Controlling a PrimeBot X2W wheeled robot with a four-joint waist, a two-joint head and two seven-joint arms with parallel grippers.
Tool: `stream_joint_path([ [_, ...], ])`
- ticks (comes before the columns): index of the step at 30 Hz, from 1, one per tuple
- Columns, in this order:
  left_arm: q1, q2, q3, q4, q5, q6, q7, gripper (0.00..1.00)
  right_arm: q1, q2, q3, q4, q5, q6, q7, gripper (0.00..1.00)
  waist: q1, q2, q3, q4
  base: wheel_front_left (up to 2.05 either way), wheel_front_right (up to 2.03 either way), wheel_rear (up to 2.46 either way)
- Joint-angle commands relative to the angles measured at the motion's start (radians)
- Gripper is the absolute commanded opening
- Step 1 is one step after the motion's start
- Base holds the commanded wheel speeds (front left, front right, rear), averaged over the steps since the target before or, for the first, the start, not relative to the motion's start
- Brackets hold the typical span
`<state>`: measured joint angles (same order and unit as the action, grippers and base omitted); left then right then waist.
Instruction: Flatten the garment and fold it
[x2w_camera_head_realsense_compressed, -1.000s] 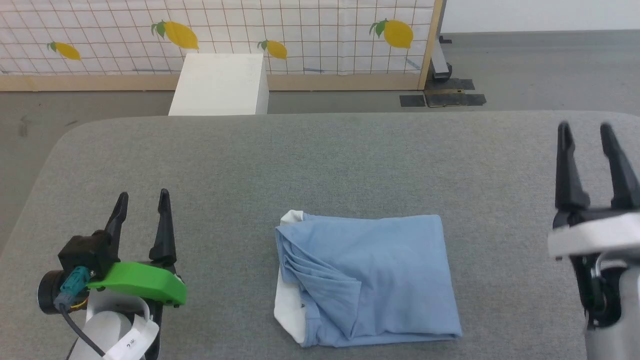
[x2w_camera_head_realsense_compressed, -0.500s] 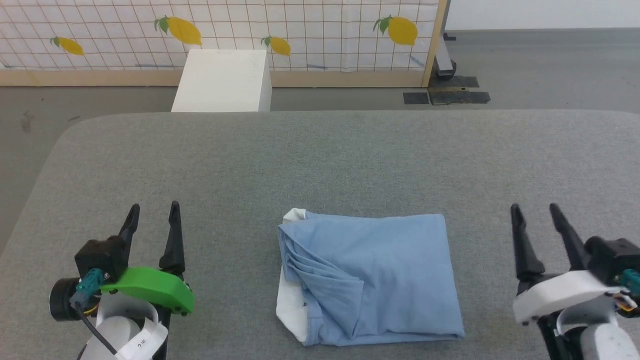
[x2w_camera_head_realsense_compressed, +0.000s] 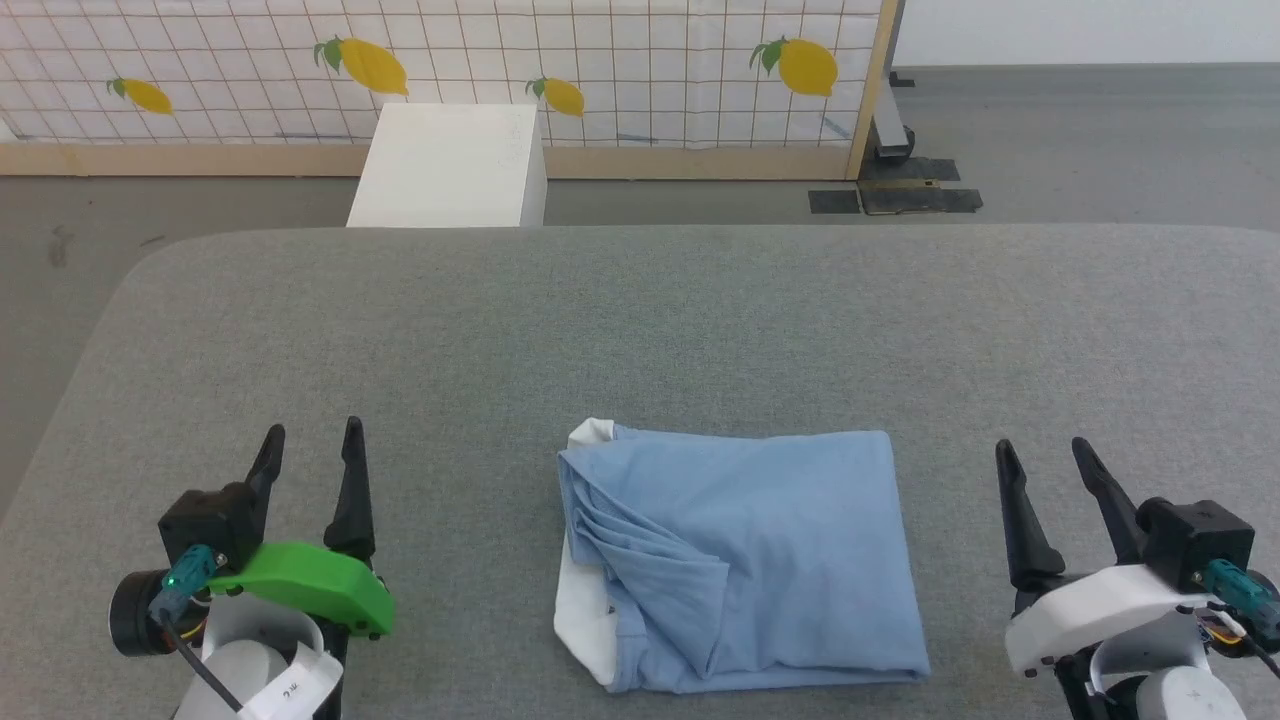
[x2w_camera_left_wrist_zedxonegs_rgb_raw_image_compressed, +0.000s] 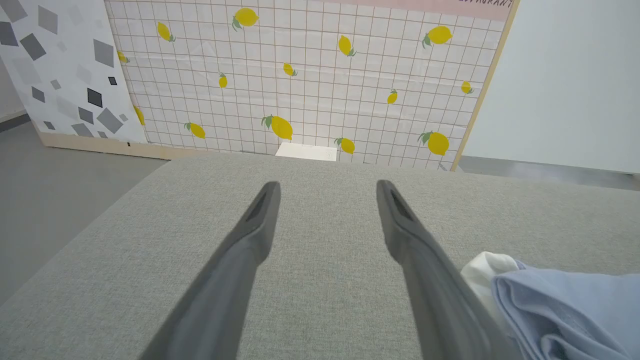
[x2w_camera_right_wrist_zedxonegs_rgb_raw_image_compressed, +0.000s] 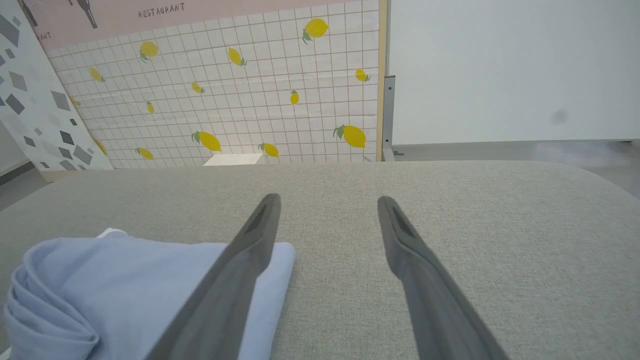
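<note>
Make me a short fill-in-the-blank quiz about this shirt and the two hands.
1. The shirt lies ____ the left hand and the right hand.
2. Both hands are ____ and hold nothing.
3. The shirt is light ____.
4. The wall panel shows yellow ____.
Missing words: between; open; blue; lemons.

Garment (x2w_camera_head_realsense_compressed: 760, 560): light blue, plain, white at its left edge.
Table (x2w_camera_head_realsense_compressed: 640, 330): grey, finely flecked fabric.
Left gripper (x2w_camera_head_realsense_compressed: 313, 428): black fingers, bright green cover, teal plug.
Right gripper (x2w_camera_head_realsense_compressed: 1041, 445): black fingers, white cover, teal plug.
Screen (x2w_camera_head_realsense_compressed: 640, 60): white, thin brown grid, yellow lemons with green leaves, pale wood frame.
Box (x2w_camera_head_realsense_compressed: 450, 165): white.
Floor (x2w_camera_head_realsense_compressed: 1100, 140): grey.
Side panel (x2w_camera_left_wrist_zedxonegs_rgb_raw_image_compressed: 55, 70): white, scattered grey and dark squares.
</note>
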<state>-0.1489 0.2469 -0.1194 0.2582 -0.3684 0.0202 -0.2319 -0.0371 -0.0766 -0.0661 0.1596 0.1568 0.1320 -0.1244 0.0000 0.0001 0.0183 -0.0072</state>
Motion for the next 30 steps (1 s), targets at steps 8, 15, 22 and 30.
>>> stream_joint_path([
  [8, 0.01, -0.002, -0.009, 0.017, -0.017, 0.0, -0.009, 1.0, 0.0, 0.011, -0.002, 0.024, -0.013, -0.001, -0.016, 1.0, 0.0, -0.0001, -0.003, 0.002, 0.0, 0.0, 0.0],
  [15, 0.013, 0.001, -0.015, 0.015, -0.025, -0.001, -0.002, 1.0, -0.008, 0.015, -0.005, 0.036, -0.013, -0.001, -0.022, 1.0, 0.0, -0.0001, -0.006, 0.004, 0.0, 0.0, 0.0],
  [22, 0.017, 0.008, -0.02, 0.012, -0.03, 0.0, 0.003, 1.0, -0.011, 0.016, -0.007, 0.043, -0.015, -0.001, -0.022, 1.0, 0.0, -0.0001, -0.009, 0.002, 0.0, 0.0, 0.0],
  [30, 0.019, 0.013, -0.027, 0.009, -0.032, 0.003, 0.005, 1.0, -0.011, 0.013, -0.006, 0.043, -0.014, -0.001, -0.013, 1.0, 0.0, -0.0001, -0.01, 0.001, 0.0, 0.0, 0.0],
])
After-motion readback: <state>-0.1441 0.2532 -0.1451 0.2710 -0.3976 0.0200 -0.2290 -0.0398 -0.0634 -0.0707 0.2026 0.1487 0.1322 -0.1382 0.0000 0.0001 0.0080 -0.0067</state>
